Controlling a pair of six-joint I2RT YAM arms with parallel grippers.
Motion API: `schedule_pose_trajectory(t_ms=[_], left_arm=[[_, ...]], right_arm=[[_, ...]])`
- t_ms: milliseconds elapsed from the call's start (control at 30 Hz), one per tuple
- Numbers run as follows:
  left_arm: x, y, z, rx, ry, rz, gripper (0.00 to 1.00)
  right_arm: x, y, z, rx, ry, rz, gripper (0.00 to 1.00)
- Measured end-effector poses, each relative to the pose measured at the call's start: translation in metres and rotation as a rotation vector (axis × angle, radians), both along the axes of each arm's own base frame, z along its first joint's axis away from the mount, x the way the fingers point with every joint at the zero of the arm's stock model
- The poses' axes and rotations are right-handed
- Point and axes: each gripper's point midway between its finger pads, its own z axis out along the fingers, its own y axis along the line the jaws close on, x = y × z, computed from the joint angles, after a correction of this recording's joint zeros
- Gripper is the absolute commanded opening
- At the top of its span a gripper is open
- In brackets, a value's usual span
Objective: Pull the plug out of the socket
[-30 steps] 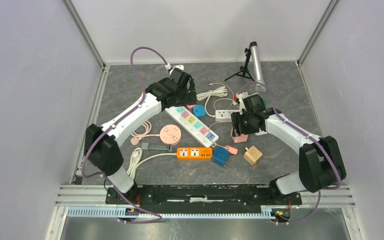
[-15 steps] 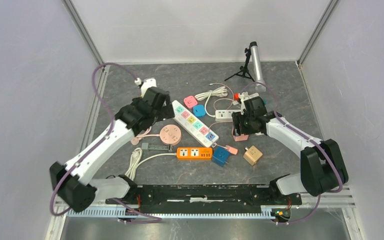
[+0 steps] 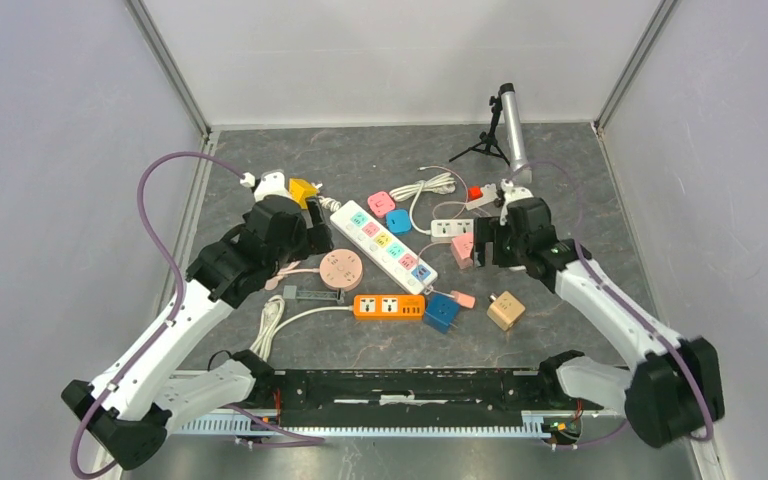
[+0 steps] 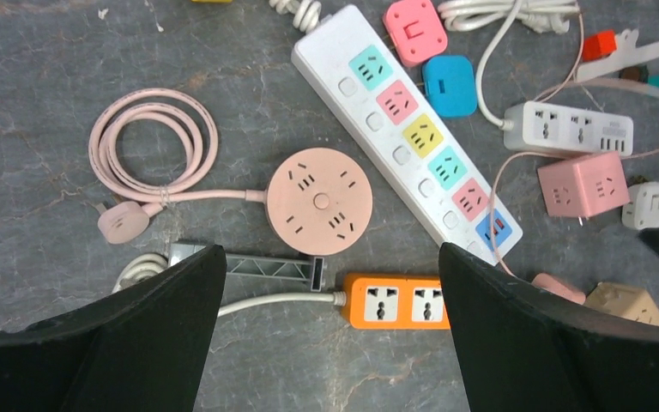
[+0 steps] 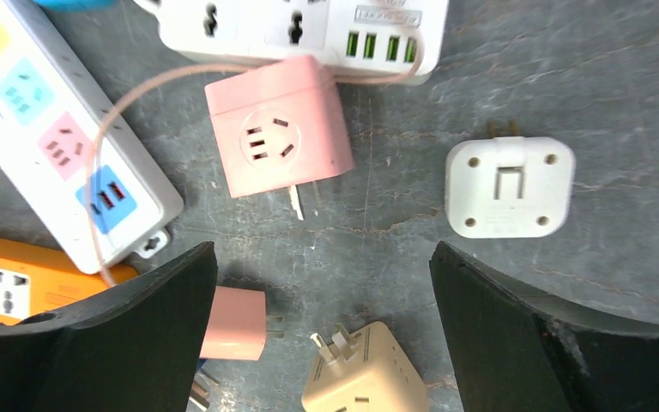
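The pink cube adapter (image 5: 279, 129) lies loose on the table, prongs bare, beside the white two-outlet socket (image 5: 300, 21); it also shows in the top view (image 3: 463, 248). A small pink plug (image 5: 233, 324) lies free with its prongs out. My right gripper (image 5: 322, 253) is open and empty above the table between the pink cube and a beige cube adapter (image 5: 365, 378). My left gripper (image 4: 328, 257) is open and empty, high above the pink round socket (image 4: 319, 200) and the orange strip (image 4: 395, 300). The long white strip (image 4: 403, 129) has no plug in it.
A blue cube (image 3: 442, 312) sits at the orange strip's right end. A white flat plug (image 5: 509, 187), a pink and a blue flat plug (image 3: 388, 210), a yellow plug (image 3: 303, 190), coiled cables (image 4: 154, 142) and a tripod with a silver tube (image 3: 510, 125) lie around.
My left arm has swung back to the left and toward me, uncovering the yellow plug. My right gripper has risen; the pink cube now lies farther back.
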Motion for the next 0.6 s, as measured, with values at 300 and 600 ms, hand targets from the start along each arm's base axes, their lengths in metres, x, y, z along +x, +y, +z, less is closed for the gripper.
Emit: schedule_pose_trajectory(t_ms=[300,600], left_arm=[[-0.014,0.006,0.01,0.013,0.038,-0.014,1.0],[-0.039,0.049,0.151,-0.092,-0.225,0.086,1.0]], right_arm=[[-0.018,-0.049,0.095,0.008,-0.344,-0.217,0.96],[-0.067,-0.133,0.279,-0.008,-0.761,-0.558,0.98]])
